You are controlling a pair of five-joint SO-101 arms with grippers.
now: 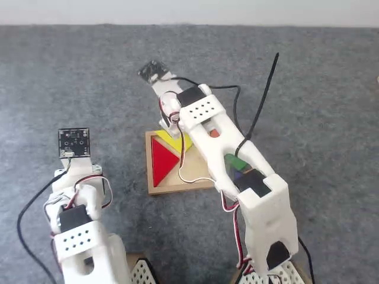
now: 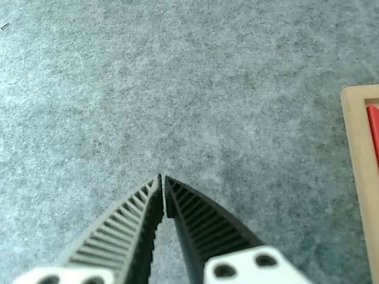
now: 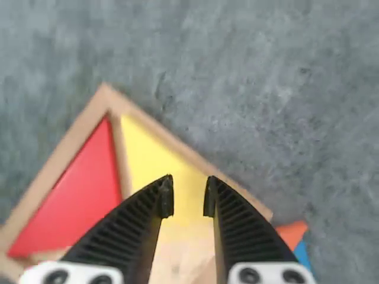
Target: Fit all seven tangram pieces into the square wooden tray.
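over the tray's far corner, right gripper [image 3: 188, 195] hung with fingers a narrow gap apart, nothing between them. directly under the tips: yellow piece [image 3: 151, 160], seated flat in the wooden tray [image 3: 59, 160] against the far rim. red triangle [image 3: 83, 195] lay next to it, a strip of bare wood between them, filling the tray's left side. bare wood showed in the tray nearer the arm. orange piece [image 3: 293, 232] and blue piece [image 3: 303, 255] sat close together by the rim past the yellow; could not tell if they were in or out of the tray. green piece [image 1: 235, 161] showed through a gap in the right arm, on the tray's right side.

left gripper [image 2: 161, 177] was closed tip to tip and empty, low over grey carpet [image 2: 177, 89], well to the left of the tray, with its rim at the edge of the left wrist view.
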